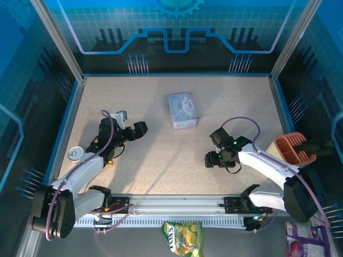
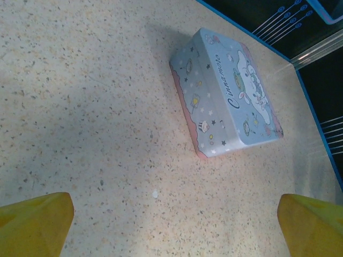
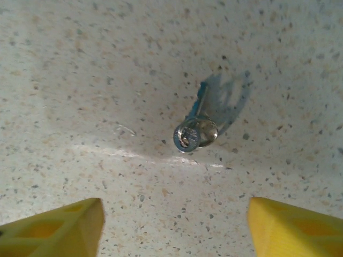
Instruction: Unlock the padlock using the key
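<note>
A small silver metal piece lies on the speckled table, with a round ringed end facing the camera and a thin bluish part behind it. It looks like the key, but I cannot tell for sure. My right gripper is open just short of it, with one yellow fingertip on each side and nothing between them. My left gripper is also open and empty over bare table, facing the tin. From above, the left gripper sits at centre left and the right gripper at centre right. The dark-bodied padlock is out of view.
A grey-blue cartoon-printed tin box lies at the table's middle back and is seen closer as the tin box. A can sits at the left edge and an orange holder at the right edge. A snack bag lies in front of the rail.
</note>
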Robot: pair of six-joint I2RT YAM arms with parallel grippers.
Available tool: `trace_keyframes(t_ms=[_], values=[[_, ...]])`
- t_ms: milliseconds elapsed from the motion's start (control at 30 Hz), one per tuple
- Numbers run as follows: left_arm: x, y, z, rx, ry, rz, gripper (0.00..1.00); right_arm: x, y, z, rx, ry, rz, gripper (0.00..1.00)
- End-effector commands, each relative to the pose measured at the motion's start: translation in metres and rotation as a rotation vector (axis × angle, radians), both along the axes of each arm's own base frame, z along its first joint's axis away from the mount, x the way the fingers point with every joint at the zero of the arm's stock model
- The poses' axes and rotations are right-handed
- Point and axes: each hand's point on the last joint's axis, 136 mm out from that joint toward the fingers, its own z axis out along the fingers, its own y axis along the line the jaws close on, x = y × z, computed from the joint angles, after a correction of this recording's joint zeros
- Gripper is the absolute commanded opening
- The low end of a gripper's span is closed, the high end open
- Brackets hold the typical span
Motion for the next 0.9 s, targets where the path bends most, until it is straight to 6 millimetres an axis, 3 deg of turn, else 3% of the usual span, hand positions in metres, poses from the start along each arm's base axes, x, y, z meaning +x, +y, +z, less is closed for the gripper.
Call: trace_keyframes(t_ms=[0,233,533,867], values=[[-0.007,-0.005,-0.008,-0.006,0.042,-0.029,0.98,-0.006,0.003,-0.011,-0.004,0.071,-0.021,0.65],[-0.007,-0.005,-0.011,0.005,0.038,-0.035,0.98,0.009,0.001,-0.023,-0.045,0.073,-0.018,0.50],[-0.008,-0.003,-0.009,0.019,0.028,-0.032,0.98,0.025,-0.003,-0.024,-0.070,0.048,-0.025,0.45],[-0.009,-0.003,-0.010,0.022,0.032,-0.030,0.98,0.025,-0.005,-0.031,-0.075,0.069,-0.022,0.30]])
